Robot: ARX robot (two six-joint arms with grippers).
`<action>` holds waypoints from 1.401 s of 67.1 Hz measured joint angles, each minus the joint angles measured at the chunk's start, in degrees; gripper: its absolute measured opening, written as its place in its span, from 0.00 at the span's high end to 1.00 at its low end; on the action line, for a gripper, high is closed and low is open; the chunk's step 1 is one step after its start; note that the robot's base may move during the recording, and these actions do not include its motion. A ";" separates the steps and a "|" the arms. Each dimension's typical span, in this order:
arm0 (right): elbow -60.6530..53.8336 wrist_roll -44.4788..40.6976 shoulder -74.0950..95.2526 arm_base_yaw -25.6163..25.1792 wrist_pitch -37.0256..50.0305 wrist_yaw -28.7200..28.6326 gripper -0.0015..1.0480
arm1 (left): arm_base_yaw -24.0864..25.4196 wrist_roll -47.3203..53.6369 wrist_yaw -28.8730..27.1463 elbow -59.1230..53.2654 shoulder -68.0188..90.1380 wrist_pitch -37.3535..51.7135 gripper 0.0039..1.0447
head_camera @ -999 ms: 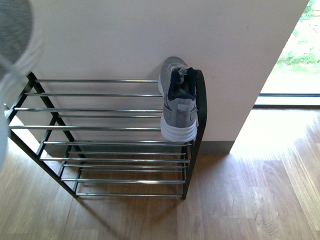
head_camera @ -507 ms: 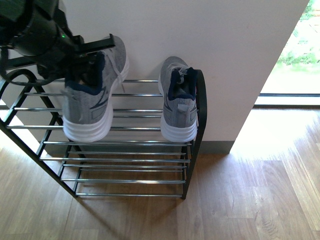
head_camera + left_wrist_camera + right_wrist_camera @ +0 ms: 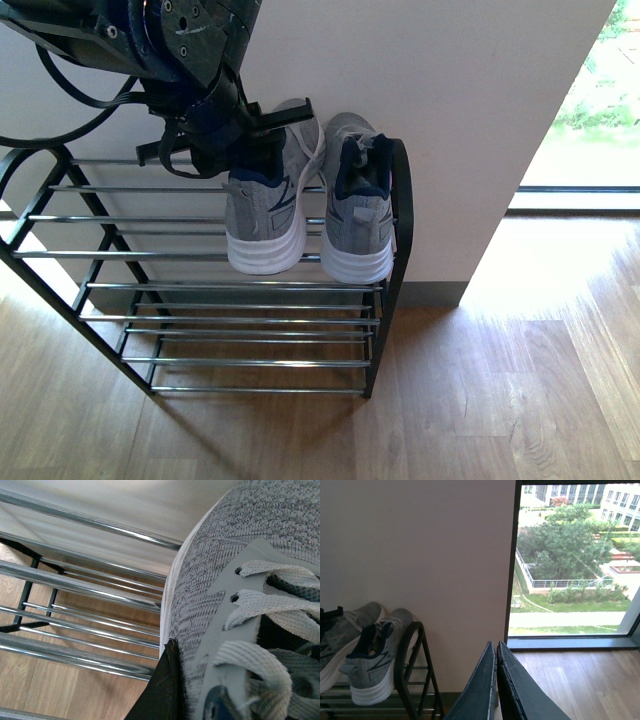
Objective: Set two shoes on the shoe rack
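The shoe rack stands against the wall, with black arched sides and chrome bars. One grey knit sneaker rests on its top tier at the right end. My left gripper is shut on a second grey knit sneaker and holds it on the top bars just left of the first. In the left wrist view the held sneaker fills the right half of the frame, one black finger pressed to its side, over the rack bars. My right gripper is shut and empty, away from the rack. The pale-blue sandals are out of view.
A beige wall stands behind the rack. Wooden floor spreads in front and to the right. A floor-level window lies at the far right. The rack's lower tiers hold nothing.
My left arm has carried the second sneaker rightward across the rack, from the left part of the top tier to just beside the first sneaker. The first sneaker has not moved.
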 joint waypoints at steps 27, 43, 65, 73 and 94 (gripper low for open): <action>0.00 -0.02 -12.81 0.02 -13.14 0.04 0.98 | -2.43 -2.03 -11.37 -23.23 -23.63 9.18 0.08; 0.00 -0.02 -12.87 0.02 -13.14 0.02 0.98 | -2.56 -0.72 -20.74 -45.44 -50.88 9.31 0.09; 0.00 -0.02 -12.92 0.02 -13.14 0.00 0.98 | -4.31 6.54 -21.40 -62.05 -82.79 12.24 0.17; 0.00 -0.02 -12.92 0.02 -13.14 0.04 0.98 | -0.42 20.81 -10.05 -73.88 -86.47 34.07 0.37; 0.00 -0.04 -12.92 0.02 -13.14 0.04 0.50 | 7.80 28.74 -1.97 -84.59 -97.53 36.89 0.92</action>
